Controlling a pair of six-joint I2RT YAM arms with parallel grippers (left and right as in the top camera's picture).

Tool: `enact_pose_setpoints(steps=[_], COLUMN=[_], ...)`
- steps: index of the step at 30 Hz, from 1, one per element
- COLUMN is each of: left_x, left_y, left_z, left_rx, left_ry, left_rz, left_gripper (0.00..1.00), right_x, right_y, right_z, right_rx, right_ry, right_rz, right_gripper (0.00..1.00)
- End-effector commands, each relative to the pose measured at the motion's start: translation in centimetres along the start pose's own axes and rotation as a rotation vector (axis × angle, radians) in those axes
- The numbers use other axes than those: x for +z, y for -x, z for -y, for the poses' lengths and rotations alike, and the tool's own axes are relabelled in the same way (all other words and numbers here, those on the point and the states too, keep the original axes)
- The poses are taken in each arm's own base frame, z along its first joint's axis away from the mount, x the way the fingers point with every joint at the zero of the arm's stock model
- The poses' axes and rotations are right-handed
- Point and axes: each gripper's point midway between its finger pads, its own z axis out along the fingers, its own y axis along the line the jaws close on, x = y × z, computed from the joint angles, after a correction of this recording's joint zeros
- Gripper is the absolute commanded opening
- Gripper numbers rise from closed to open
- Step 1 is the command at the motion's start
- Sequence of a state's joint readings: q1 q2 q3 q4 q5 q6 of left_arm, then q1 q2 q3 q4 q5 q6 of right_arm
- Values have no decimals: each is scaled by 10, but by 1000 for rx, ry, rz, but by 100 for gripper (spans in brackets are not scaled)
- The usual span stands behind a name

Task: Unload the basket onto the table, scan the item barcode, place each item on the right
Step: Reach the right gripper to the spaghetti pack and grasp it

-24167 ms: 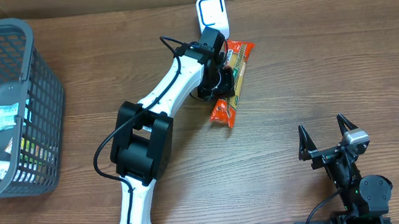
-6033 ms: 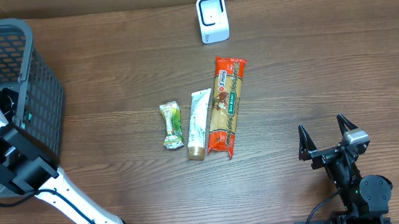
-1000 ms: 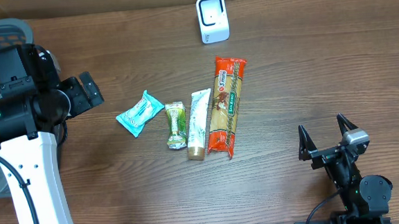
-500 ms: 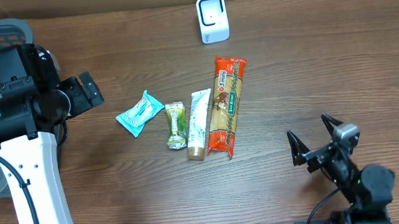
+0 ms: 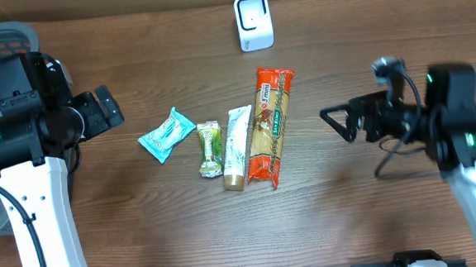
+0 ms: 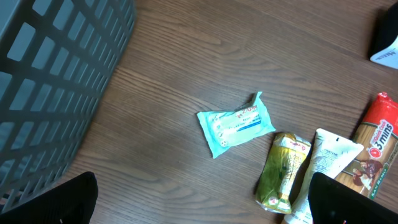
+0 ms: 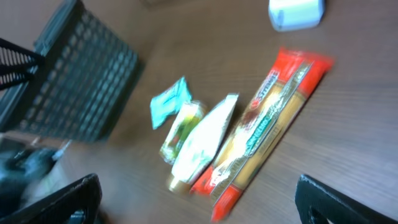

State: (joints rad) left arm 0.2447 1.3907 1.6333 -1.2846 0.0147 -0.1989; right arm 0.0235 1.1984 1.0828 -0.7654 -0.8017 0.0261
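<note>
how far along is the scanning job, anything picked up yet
Doesn't look done yet: teal packet, green packet, white tube and pasta pack lie in a row on the table, below the scanner. In hand: nothing; the left gripper and right gripper are both open, the right one hovering beside the pasta pack. Left: grip an item and show its barcode to the scanner. Whether any was already scanned does not show.

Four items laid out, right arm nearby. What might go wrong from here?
1. The pasta packet lies against the white tube; the open right tool may snag or shove both.
2. The right wrist view is blurred, so aiming is uncertain.
3. Gripped at one end, the long packet might droop.
</note>
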Motion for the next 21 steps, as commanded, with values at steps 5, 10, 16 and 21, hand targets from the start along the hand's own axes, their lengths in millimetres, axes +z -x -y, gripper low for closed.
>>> enact_pose_setpoints(steps=[5,10,16,21], left_x=[-6,-6,-6,-6], left_y=[5,5,5,5], left_z=[1,1,1,1], left_rx=[17,17,17,17], left_ry=[-6,-6,-6,-6], left_rz=[23,23,23,23], left_gripper=[100,100,100,99], right_x=[64,91,114,134], right_y=[-10,-17,-29,-49], right_z=[-4,9,33,51], right_rx=[12,50,120,111], right_ry=[20,-4,-148,-364], right_rz=[-231,-270,-305,-340], right_gripper=[100,100,94,93])
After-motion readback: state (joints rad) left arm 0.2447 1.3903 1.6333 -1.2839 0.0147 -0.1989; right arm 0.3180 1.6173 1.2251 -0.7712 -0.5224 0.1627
